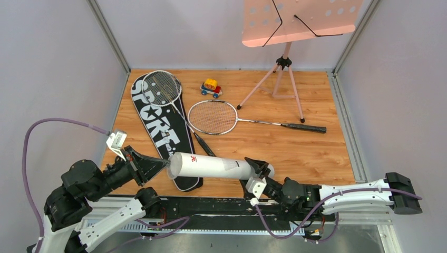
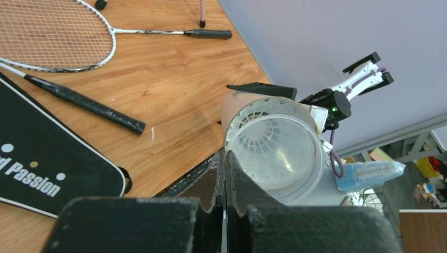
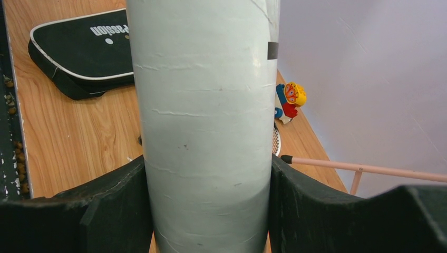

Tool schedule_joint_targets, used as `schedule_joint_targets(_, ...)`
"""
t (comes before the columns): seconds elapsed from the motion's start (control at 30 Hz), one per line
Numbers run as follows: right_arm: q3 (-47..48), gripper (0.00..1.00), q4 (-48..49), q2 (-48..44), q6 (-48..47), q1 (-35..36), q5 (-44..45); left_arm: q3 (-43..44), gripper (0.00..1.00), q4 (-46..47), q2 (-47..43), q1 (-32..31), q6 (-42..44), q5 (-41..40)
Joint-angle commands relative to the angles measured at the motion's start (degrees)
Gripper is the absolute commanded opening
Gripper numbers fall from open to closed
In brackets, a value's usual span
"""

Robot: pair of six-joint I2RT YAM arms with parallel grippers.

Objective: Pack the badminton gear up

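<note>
Top external: tube (image 1: 211,166) crosswise, mouth leftward, in right hand (image 1: 255,173); left hand (image 1: 163,165) apparently closed.

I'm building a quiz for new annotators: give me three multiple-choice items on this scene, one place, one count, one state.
1. Where does a shuttlecock show? A on the music stand; B inside the white tube; C beside the toy car.
2. How many rackets? A one; B two; C three.
3. The right gripper is: A open, holding nothing; B shut on a racket; C shut on the white tube.
Answers: 1 B, the left wrist view shows feathers inside the tube's mouth; 2 B, one has its head on the black bag, one lies on the table; 3 C, its fingers clamp the tube's sides.
</note>
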Motion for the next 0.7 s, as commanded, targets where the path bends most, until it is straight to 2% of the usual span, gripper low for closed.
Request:
schedule_joint_targets(0.0,2.09,0.16,0.52,0.17,2.04,-0.16,-0.52,1.43,0.00,-0.76,0.59,0.24,2.00,-1.90)
schedule_joint_targets(0.33,2.53,0.16,-0.10,1.49,2.40,-0.16,-1.35,1.64,0.00,-1.17,1.44,0.24,2.56,-2.66)
schedule_joint_targets(0.67,1.43,0.16,0.37,-1.62,2.92,-0.16,-1.44,1.42,0.00,-2.50,1.49,0.23,2.72,-4.77)
